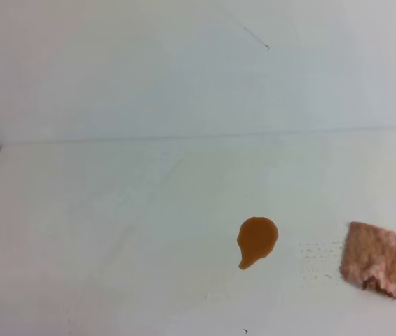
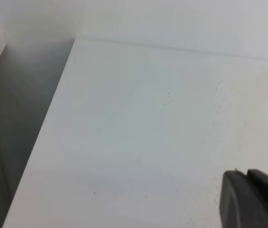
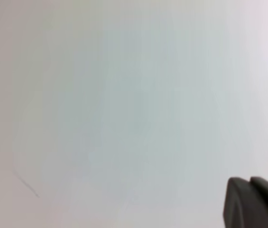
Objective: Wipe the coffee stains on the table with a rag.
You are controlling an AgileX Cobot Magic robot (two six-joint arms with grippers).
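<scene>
Wiping not begun. The coffee stain [image 1: 256,240] lies untouched mid-surface [image 1: 113,224]; the rag [image 1: 378,257] sits well right of it, near the edge, unheld. Right claw [image 3: 256,202] is closed and empty; the left claw [image 2: 253,198] looks closed too, empty. Next move, in my judgement: right claw opens, descends on the rag.

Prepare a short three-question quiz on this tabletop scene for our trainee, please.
1. True or false: the rag covers the coffee stain.
2. In the exterior high view, the rag lies on which side of the stain: A left, B right, C behind?
3. Fill in: the thin dark scratch is on the ____, not on the table.

Key: 1 false, they lie apart. 2 B. 3 wall.
</scene>
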